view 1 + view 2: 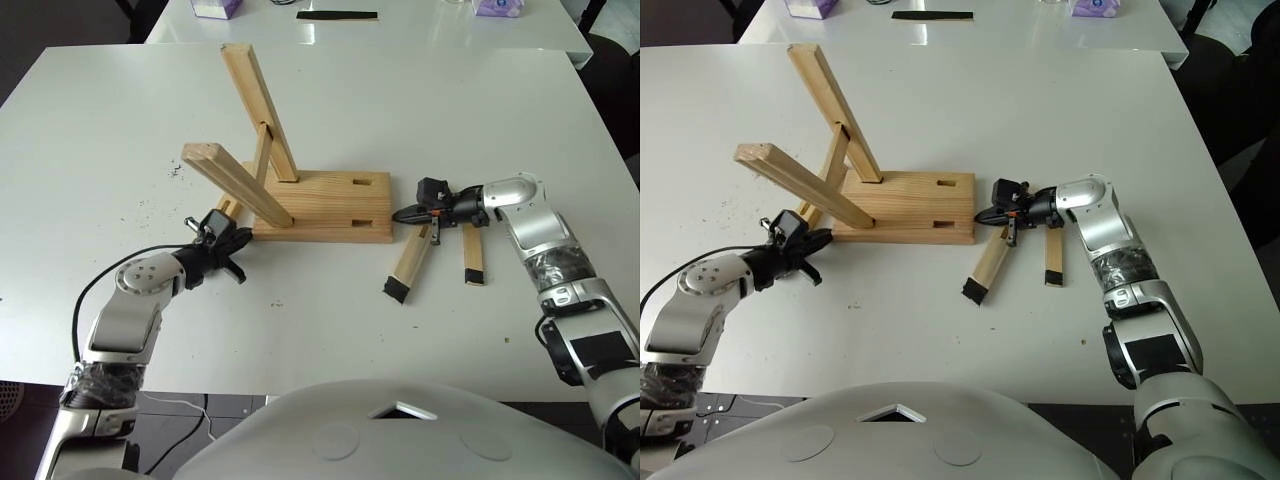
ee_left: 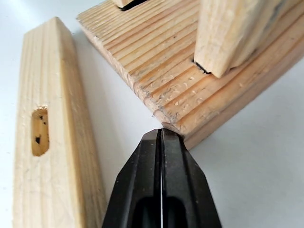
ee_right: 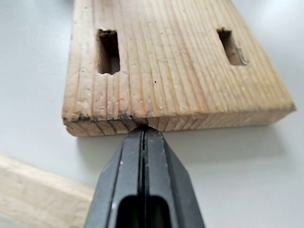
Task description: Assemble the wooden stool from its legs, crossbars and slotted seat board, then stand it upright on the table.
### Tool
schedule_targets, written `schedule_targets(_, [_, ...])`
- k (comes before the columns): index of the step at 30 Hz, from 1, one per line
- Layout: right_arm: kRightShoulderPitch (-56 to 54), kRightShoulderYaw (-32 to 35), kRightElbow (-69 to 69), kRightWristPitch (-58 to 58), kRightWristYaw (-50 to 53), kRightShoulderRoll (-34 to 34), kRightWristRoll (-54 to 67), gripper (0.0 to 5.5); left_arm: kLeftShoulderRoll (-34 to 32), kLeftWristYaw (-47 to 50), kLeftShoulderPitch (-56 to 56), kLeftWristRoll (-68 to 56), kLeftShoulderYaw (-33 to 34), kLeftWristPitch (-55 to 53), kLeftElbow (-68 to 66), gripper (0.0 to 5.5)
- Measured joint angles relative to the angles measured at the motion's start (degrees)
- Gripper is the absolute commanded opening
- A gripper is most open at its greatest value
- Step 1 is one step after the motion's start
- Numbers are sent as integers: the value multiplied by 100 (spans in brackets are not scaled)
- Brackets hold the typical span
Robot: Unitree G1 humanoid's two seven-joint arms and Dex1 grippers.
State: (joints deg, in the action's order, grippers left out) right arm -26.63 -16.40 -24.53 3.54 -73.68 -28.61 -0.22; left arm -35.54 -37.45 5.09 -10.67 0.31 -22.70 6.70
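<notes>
The slotted seat board (image 1: pixel 335 205) lies flat mid-table with two empty slots near its right end. Two legs (image 1: pixel 262 100) stand tilted in its left end, joined by a crossbar (image 1: pixel 262 152). My left gripper (image 1: pixel 240 242) is shut and empty, its tip (image 2: pixel 161 133) touching the board's near left corner (image 2: pixel 171 121), beside a loose slotted leg (image 2: pixel 52 118) lying on the table. The right gripper (image 1: pixel 398 214) is also shut and empty, its tip (image 3: pixel 144 129) against the board's right end (image 3: pixel 175 61). A loose leg and a loose crossbar lie under the right arm.
Dark crumbs (image 1: pixel 172 172) speckle the white table (image 1: pixel 450 120) left of the stool parts. A second table (image 1: pixel 420 25) behind carries tissue boxes (image 1: pixel 215 8) and a black strip (image 1: pixel 337 15). Open tabletop stretches in front and to the far right.
</notes>
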Motion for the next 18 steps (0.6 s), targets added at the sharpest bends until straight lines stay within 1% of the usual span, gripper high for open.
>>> schedule_targets(5, [336, -9, 767, 268, -370, -130, 273, 1, 206, 156, -417, 190, 0, 184, -526, 0])
schedule_targets(8, [488, 69, 1125, 340, -374, -222, 419, 1, 257, 217, -557, 269, 22, 337, -736, 0])
schedule_targets(12, [546, 305, 1520, 273, -264, -438, 572, 1, 361, 236, -535, 142, 144, 361, -580, 0])
schedule_targets(15, [667, 341, 1694, 159, -266, -809, 574, 1, 359, 232, -446, 58, 313, 364, -306, 0])
schedule_targets(18, [873, 292, 1910, 153, -299, -860, 610, 1, 360, 230, -377, 62, 312, 334, -191, 0])
